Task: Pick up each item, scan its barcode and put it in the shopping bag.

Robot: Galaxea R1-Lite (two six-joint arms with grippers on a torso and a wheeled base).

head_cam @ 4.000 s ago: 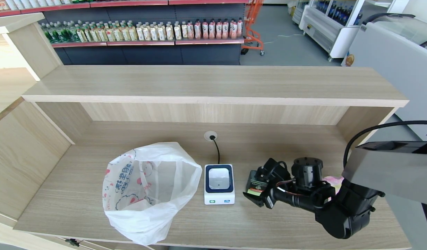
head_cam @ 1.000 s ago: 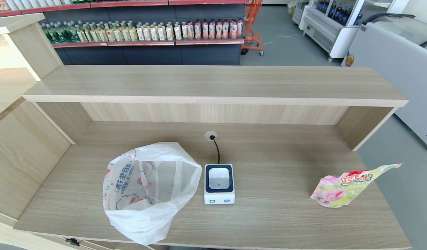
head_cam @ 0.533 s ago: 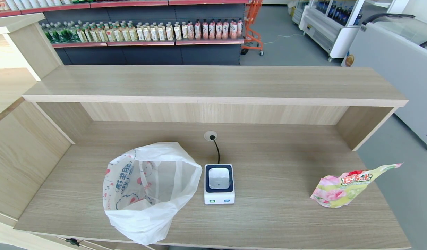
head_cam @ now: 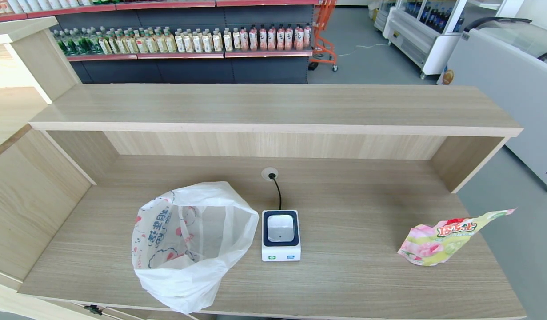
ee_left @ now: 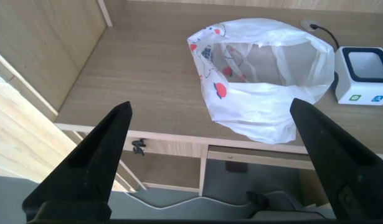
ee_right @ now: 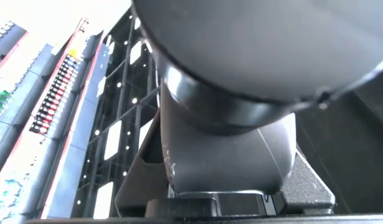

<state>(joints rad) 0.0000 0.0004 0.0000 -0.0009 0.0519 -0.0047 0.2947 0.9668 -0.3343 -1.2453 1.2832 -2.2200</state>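
Head view shows the snack pouch [head_cam: 437, 242] lying at the right end of the counter [head_cam: 353, 275], well apart from the scanner [head_cam: 281, 234]. It looks like it is waiting to be picked up. Just left of the scanner, the shopping bag [head_cam: 189, 244] sits with its mouth wide, ready for things. The left gripper [ee_left: 211, 106] hangs near the counter's front edge, spread wide and holding nothing. I cannot tell about the right gripper. Shop shelves of bottles [head_cam: 189, 40] stand behind.

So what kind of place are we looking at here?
Most likely a small shop's checkout: a barcode scanner and an open shopping bag sit on a wooden counter, with shelves of bottled drinks behind.
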